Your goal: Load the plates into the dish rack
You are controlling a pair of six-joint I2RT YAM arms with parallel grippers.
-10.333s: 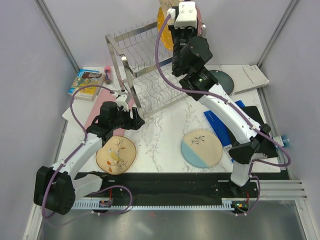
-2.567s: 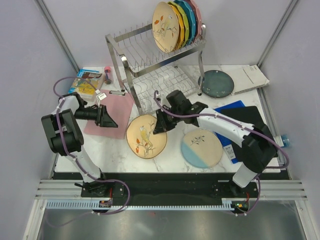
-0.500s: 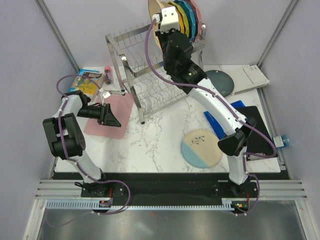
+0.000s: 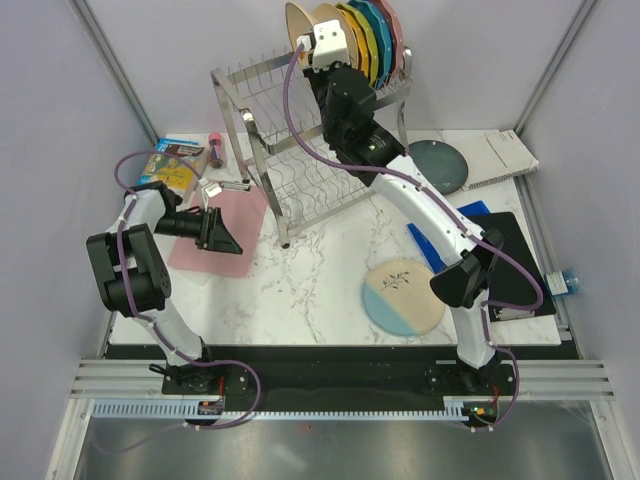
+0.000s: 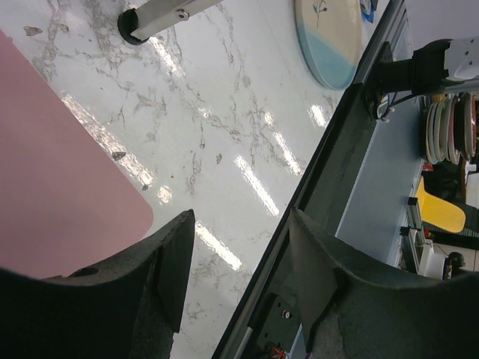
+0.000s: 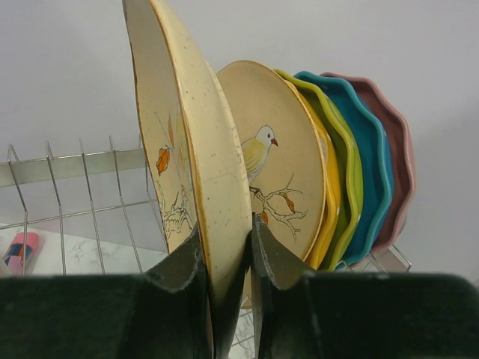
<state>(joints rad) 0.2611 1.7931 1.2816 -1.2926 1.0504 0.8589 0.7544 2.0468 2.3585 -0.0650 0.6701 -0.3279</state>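
My right gripper point(image 6: 227, 258) is shut on the lower rim of a cream-yellow bird-and-branch plate point(image 6: 191, 149), which it holds upright on edge over the top tier of the dish rack point(image 4: 270, 100). Just to the right another bird plate point(image 6: 277, 172) stands in the rack. From above, the held plate point(image 4: 297, 25) sits left of the coloured row. The half-blue, half-cream plate point(image 4: 403, 296) lies flat on the table, and the dark teal plate point(image 4: 436, 165) lies right of the rack. My left gripper point(image 4: 222, 235) is open and empty, low at the edge of a pink mat point(image 4: 215, 255).
Yellow, green, blue and pink scalloped plates point(image 4: 385, 35) fill the right end of the top tier. A book point(image 4: 168, 170) lies at the back left, papers point(image 4: 505, 155) at the back right, and a black mat with blue items point(image 4: 500, 240) on the right. A rack leg point(image 5: 150, 15) stands ahead of the left gripper.
The right gripper carried the bird plate from the table up to the rack's top tier and, in the last half second, shifted it a little left. The left arm moved a little left.
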